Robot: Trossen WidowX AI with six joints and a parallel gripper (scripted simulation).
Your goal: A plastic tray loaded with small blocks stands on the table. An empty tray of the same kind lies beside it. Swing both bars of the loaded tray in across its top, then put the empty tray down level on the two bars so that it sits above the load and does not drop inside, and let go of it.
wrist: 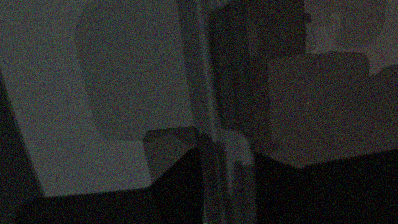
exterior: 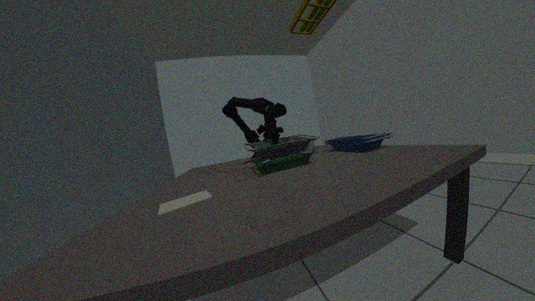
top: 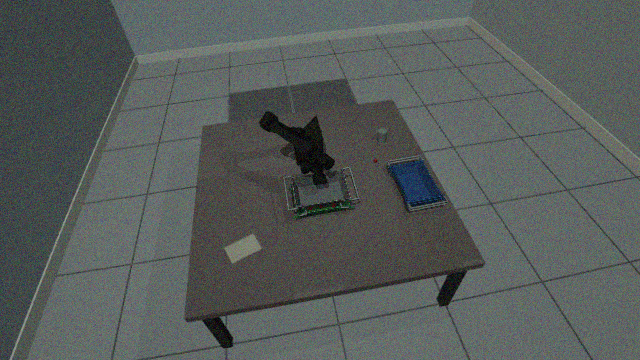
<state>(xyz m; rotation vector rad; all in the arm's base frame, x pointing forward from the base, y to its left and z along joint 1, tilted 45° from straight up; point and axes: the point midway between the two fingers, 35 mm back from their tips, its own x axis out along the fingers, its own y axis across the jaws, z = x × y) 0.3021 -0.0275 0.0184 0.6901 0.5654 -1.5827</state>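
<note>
The loaded green tray (top: 345, 205) (exterior: 285, 163) stands mid-table; a few red spots of its load show at its near side in the top view. The empty grey tray (top: 307, 196) (exterior: 284, 150) (wrist: 50, 120) is over it, roughly level, its own wire bars out over its ends. My gripper (top: 320, 182) (exterior: 272, 141) (wrist: 212, 153) points down and is shut on the grey tray's far wall. The grey tray hides most of the green tray's top, so its bars' position and any contact between the trays cannot be told.
A blue tray (top: 420, 184) (exterior: 355, 144) with wire bars stands near the right edge. A small grey cup (top: 382, 134) and a tiny red object (top: 375, 160) are at the back right. A pale flat sheet (top: 243, 248) (exterior: 185, 202) lies at the front left.
</note>
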